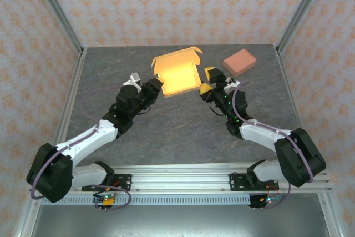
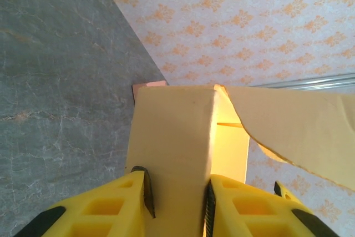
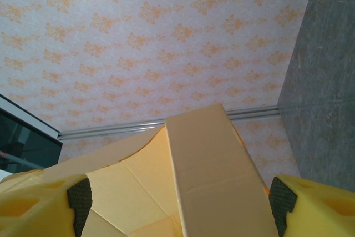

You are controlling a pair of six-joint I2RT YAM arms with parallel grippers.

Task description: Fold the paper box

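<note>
- While the paper box [image 1: 176,76] is held half-formed toward 12 o'clock above the table [image 1: 166,131], with its lid flap raised and its inside open, I judge I am mid-fold: the walls are up and the lid is not yet closed
- The left gripper [image 1: 157,86] sits at the box's 8 o'clock. From its wrist camera I see the jaws narrowed onto the near wall, with the pads [image 2: 147,190] pressed against either face, so I read that as a firm pinch anchoring the box
- The right gripper [image 1: 213,81] is at the box's 4 o'clock. Its fingers [image 3: 80,198] are spread wide with a box panel rising between them, and I see no squeeze, so I take it as open and holding nothing
- As I judge it, the next move needs the left pinch as the anchor while the right jaws close on that panel and swing it over toward 9 o'clock. It should go gently, since thin card could buckle or slip
- A closed pink box [image 1: 239,63] lies at 2 o'clock from the paper box, apart from it and near the right gripper, so I would steer wide of it
</note>
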